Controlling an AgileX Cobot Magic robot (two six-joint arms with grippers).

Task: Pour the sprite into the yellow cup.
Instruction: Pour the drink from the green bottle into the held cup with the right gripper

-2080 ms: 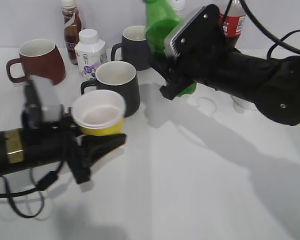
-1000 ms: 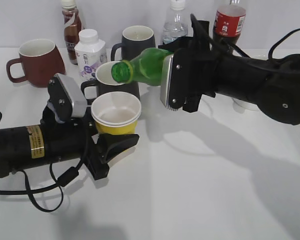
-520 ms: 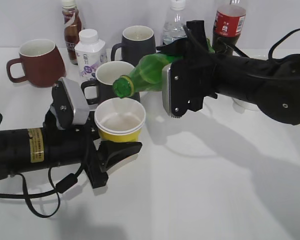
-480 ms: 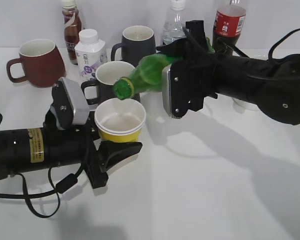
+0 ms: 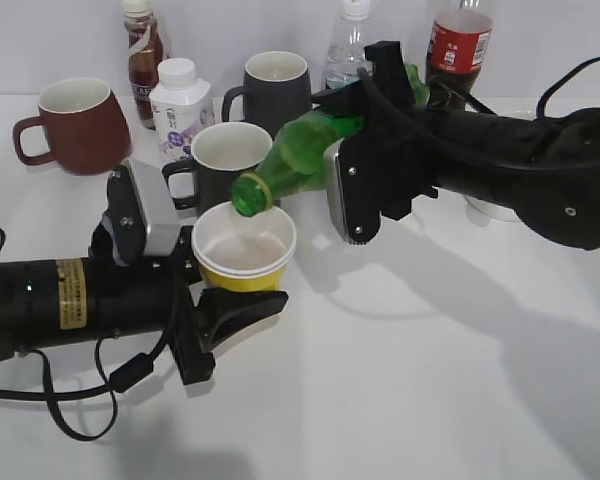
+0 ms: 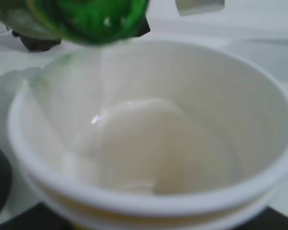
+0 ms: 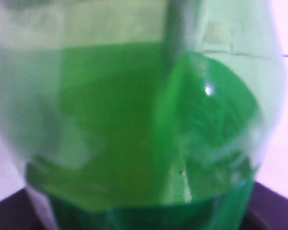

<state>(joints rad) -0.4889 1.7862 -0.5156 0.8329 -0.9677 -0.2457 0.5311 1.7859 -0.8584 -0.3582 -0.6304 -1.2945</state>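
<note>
The green sprite bottle [image 5: 298, 150] is tilted, cap end down to the left, right over the rim of the yellow cup [image 5: 242, 264]. My right gripper [image 5: 365, 120] is shut on the bottle's body. The bottle fills the right wrist view [image 7: 134, 124]. My left gripper [image 5: 230, 305] is shut on the yellow cup and holds it just above the table. In the left wrist view the cup's white inside [image 6: 149, 143] fills the frame, with the bottle's green cap end [image 6: 86, 19] at the top over its rim.
Behind the cup stand a dark mug [image 5: 232, 160], a second dark mug [image 5: 273, 85], a brown mug [image 5: 75, 122], a white milk bottle [image 5: 178, 102], a brown drink bottle [image 5: 143, 45], a clear water bottle [image 5: 352, 40] and a cola bottle [image 5: 458, 45].
The right gripper has tipped the sprite bottle from upright and lowered its cap end down to the cup's rim. The left gripper has shifted the cup a little to the right.
</note>
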